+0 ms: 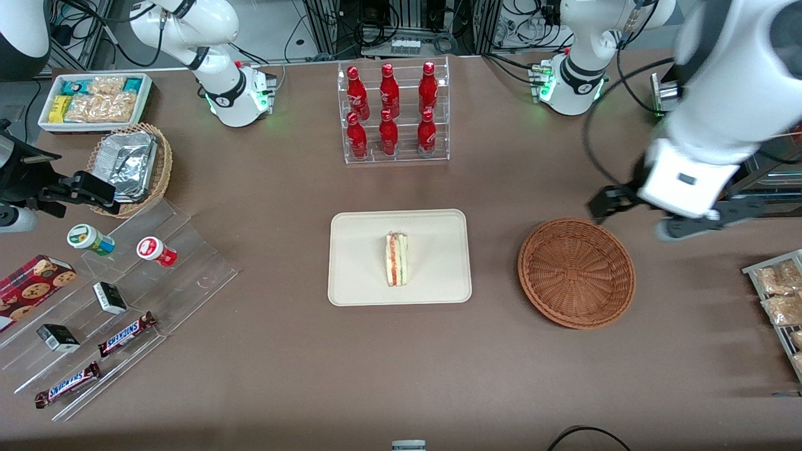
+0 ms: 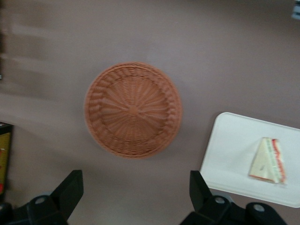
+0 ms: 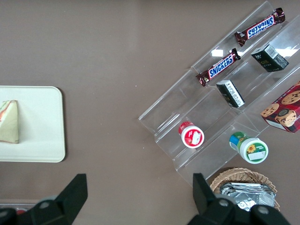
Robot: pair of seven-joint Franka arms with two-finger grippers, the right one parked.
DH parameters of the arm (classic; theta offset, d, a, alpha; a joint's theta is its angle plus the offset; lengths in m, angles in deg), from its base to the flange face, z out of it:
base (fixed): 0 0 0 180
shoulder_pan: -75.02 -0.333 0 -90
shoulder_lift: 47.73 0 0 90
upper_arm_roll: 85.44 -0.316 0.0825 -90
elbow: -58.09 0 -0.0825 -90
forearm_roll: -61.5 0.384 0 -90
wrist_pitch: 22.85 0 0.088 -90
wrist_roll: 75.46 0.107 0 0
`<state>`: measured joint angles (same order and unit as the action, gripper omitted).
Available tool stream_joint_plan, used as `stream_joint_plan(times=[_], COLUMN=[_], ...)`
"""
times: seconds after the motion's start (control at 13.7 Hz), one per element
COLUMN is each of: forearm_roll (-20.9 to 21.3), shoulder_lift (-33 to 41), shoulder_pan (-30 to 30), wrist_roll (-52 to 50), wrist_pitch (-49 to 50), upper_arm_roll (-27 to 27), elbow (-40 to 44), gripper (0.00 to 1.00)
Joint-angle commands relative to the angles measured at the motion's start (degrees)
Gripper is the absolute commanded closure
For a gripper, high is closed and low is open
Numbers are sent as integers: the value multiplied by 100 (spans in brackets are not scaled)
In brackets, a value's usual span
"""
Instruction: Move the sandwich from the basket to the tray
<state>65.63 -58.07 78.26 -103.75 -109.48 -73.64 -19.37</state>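
The sandwich (image 1: 396, 259), a white bread wedge with red and green filling, lies on the cream tray (image 1: 357, 250) at the table's middle. The brown wicker basket (image 1: 576, 272) stands beside the tray toward the working arm's end and holds nothing. My left gripper (image 1: 645, 216) hangs high above the table, a little farther from the front camera than the basket, open and empty. In the left wrist view the open gripper (image 2: 135, 183) is over bare table, with the basket (image 2: 133, 109), tray (image 2: 234, 145) and sandwich (image 2: 268, 161) below. The right wrist view also shows the sandwich (image 3: 9, 122) on the tray (image 3: 42, 122).
A clear rack of red bottles (image 1: 391, 113) stands farther from the camera than the tray. A stepped acrylic shelf (image 1: 188, 250) with snacks, a lighter basket of foil trays (image 1: 128, 166) and a white snack bin (image 1: 94, 100) lie toward the parked arm's end. Bagged snacks (image 1: 780, 294) sit at the working arm's end.
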Motion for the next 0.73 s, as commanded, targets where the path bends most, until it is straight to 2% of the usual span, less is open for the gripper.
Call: stream_joint_plan(times=[0.0, 0.22, 0.59, 0.66], forearm_roll=[-254, -325, -422, -430], shoulder_lift=[838, 1191, 1139, 1139], shoulder_pan=[-516, -790, -422, -308], wrist_roll=[657, 1168, 1318, 1336], wrist_pitch=[-3, 58, 199, 190], upper_arm_roll=[59, 42, -292, -493], elbow=[-953, -1368, -1272, -1272], gripper=[0, 0, 0, 0])
